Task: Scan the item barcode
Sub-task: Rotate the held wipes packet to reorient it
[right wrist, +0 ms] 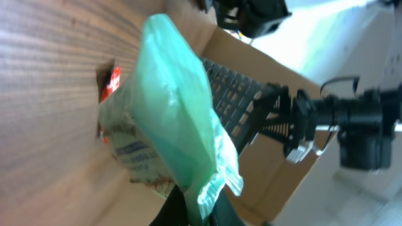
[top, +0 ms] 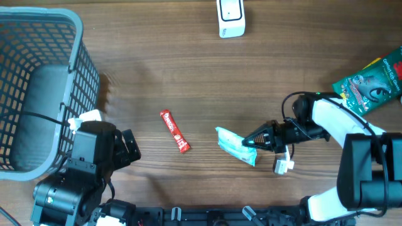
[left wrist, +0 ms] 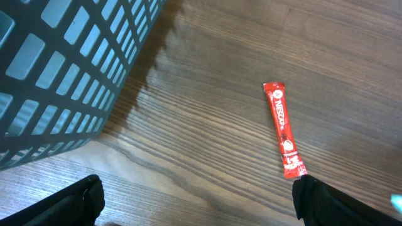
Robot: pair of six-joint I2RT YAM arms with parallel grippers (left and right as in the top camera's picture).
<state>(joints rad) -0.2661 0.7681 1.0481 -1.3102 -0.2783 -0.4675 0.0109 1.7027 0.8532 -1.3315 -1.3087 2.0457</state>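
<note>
Right gripper pinched shut on the near edge of a green-and-white packet, low over the wooden table at front right of centre. From my right wrist camera, the packet fills the frame and stands tilted, its crimped edge caught between my dark fingertips. I cannot tell whether its far end rests on the wood.

Across the table, my left gripper is raised with its jaws spread wide and nothing between them. Only the two finger tips show at the bottom corners of the left wrist view. A red instant-coffee stick lies flat on the table between my two grippers, apart from both. It runs diagonally, just ahead of my left fingers.

A white barcode scanner stands at the table's far edge, well apart from the packet. A grey mesh basket occupies the left side beside my left arm, and a green snack bag lies at the far right.
</note>
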